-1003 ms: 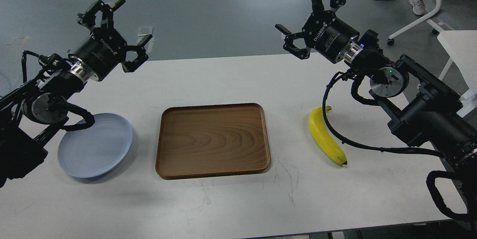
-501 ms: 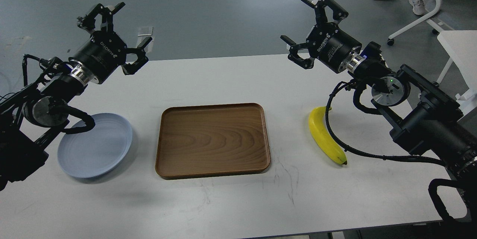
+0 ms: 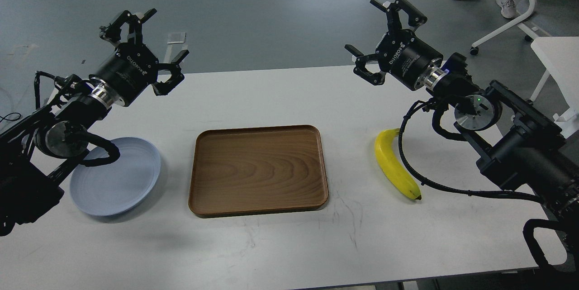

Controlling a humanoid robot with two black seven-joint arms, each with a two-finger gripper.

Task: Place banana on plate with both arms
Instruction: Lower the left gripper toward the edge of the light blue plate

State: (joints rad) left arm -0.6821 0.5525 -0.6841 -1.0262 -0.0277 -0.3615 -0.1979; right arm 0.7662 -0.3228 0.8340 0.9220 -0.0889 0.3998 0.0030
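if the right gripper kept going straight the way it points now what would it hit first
Nothing on the table, it seems: the right gripper, fingers spread, points up and away past the far table edge, toward bare floor. Depth is hard to judge.

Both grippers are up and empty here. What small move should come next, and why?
Probably lower the right gripper toward the banana. Its fingers are spread open, it holds nothing, and the banana lies on the table on that side, across the tray from the plate.

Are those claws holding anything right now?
No. Both the left end effector and the right end effector are open and empty; the banana lies untouched on the table.
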